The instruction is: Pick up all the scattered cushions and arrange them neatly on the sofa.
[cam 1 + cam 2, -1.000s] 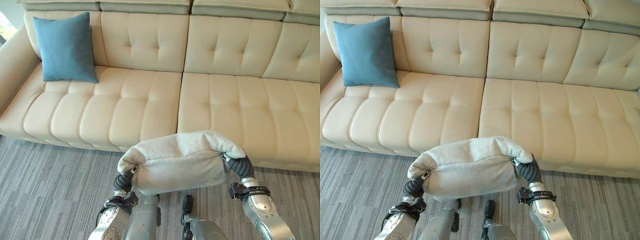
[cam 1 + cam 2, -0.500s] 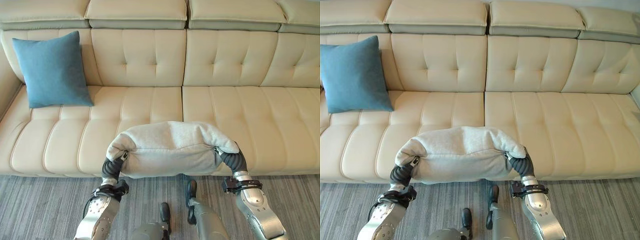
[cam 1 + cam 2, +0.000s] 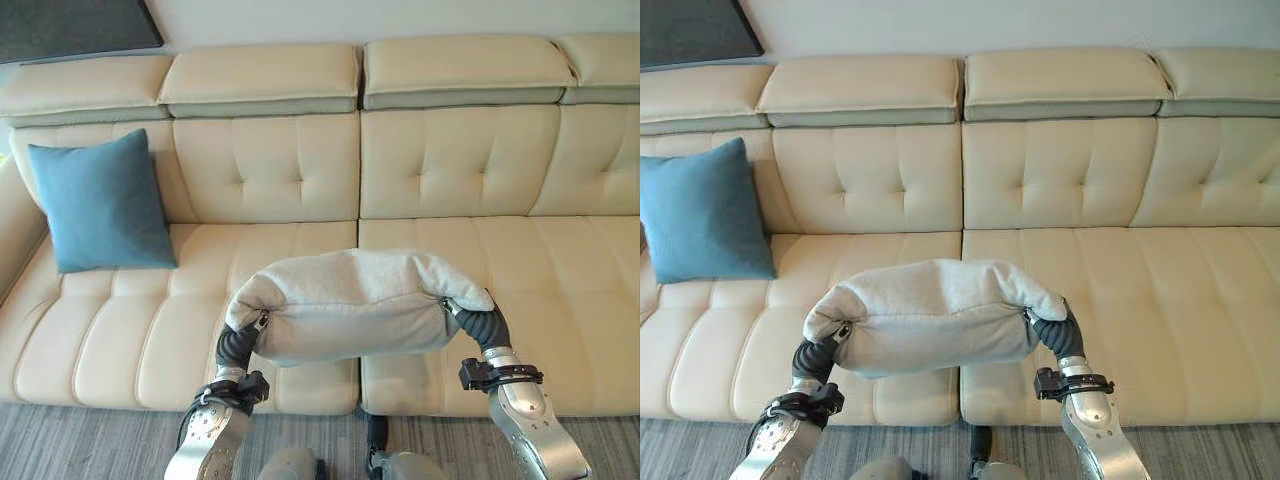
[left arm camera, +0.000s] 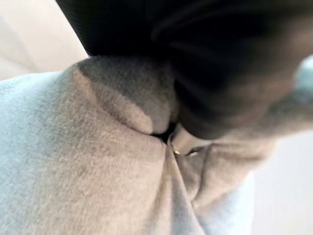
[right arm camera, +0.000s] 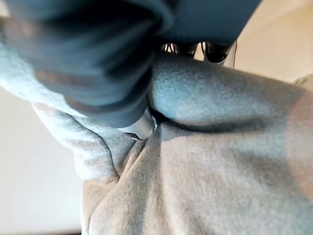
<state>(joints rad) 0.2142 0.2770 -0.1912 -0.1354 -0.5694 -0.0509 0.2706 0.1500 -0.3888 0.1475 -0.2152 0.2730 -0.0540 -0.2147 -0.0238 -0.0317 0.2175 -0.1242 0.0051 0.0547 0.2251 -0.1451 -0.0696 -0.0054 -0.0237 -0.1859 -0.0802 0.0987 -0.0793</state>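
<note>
Grey fabric is what you have between both hands: one grey cushion (image 3: 355, 305), lifted clear in front of the cream leather sofa (image 3: 450, 170) and hanging over the join of its two seat sections. Your left hand (image 3: 238, 343) presses into one end and your right hand (image 3: 476, 322) into the other; the fingers of both are buried in the cloth, so you cannot tell how they are set. A second cushion, the blue cushion (image 3: 101, 203), leans upright against the backrest at the sofa's left end. That makes two cushions.
</note>
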